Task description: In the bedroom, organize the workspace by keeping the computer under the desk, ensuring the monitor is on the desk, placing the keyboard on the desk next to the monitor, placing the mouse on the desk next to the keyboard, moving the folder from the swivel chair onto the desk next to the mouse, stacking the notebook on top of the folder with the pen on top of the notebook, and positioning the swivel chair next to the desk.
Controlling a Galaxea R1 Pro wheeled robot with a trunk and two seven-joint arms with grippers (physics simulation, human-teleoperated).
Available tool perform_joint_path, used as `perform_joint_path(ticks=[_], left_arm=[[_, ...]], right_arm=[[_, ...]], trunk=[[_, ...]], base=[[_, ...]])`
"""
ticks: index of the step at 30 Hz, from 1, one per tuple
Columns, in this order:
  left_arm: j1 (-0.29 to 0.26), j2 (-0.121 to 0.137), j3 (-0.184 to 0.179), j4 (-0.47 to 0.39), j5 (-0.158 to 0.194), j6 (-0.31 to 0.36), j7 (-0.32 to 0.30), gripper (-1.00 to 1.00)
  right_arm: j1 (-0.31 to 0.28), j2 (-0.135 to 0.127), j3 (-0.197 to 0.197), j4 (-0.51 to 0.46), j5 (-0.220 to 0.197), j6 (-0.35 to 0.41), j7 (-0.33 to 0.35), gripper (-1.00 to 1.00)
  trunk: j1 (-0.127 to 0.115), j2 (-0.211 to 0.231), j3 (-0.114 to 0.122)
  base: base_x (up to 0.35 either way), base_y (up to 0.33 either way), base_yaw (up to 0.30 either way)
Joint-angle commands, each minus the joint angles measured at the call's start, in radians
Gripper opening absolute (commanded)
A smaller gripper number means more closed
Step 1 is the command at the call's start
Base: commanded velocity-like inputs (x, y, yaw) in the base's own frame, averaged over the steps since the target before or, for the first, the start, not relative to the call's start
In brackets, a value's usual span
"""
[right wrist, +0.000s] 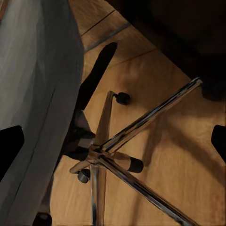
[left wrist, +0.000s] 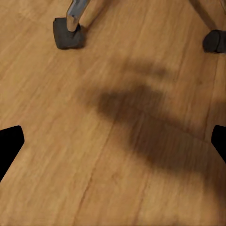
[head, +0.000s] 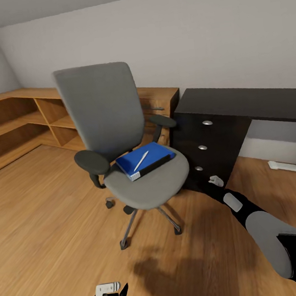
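Light wood flooring (head: 47,230) spreads under the swivel chair (head: 114,124), on whose seat the folder (head: 144,159) lies with a white pen (head: 140,161) on top, beside the black desk (head: 247,102), while the right gripper (head: 216,181) near the drawers and the left gripper (head: 107,291) both hang spread and empty.

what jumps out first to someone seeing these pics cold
The grey swivel chair stands mid-floor in the head view, facing the camera, with a bright blue folder on its seat and a white pen lying across the folder. Right of the chair stands a glossy black drawer unit with round silver knobs, and low oak shelving lines the wall behind.
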Motion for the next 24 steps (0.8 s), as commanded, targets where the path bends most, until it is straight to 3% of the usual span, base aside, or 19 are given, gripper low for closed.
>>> perform_joint_path(ticks=[1,6,9,24], left_arm=[[0.000,-0.001,0.004,0.001,0.007,0.001,-0.009,1.00],[-0.001,-0.001,0.004,0.001,0.007,0.001,-0.009,1.00],[-0.001,-0.001,0.003,0.004,0.007,0.001,-0.009,1.00],[-0.001,-0.001,0.003,0.011,0.007,0.001,-0.009,1.00]], right_arm=[[0.000,-0.002,-0.009,-0.001,-0.004,0.010,0.002,1.00],[0.000,-0.044,-0.008,-0.003,-0.006,0.017,0.028,1.00],[0.000,-0.057,-0.008,-0.005,-0.006,0.020,0.069,1.00],[0.000,-0.064,-0.006,-0.009,-0.005,0.028,0.136,1.00]], trunk=[[0.000,0.000,-0.001],[0.000,0.000,-0.001],[0.000,0.000,-0.001],[0.000,0.000,-0.001]], base=[[0.000,0.000,0.002],[0.000,0.000,0.000],[0.000,0.000,0.000],[0.000,0.000,0.000]])
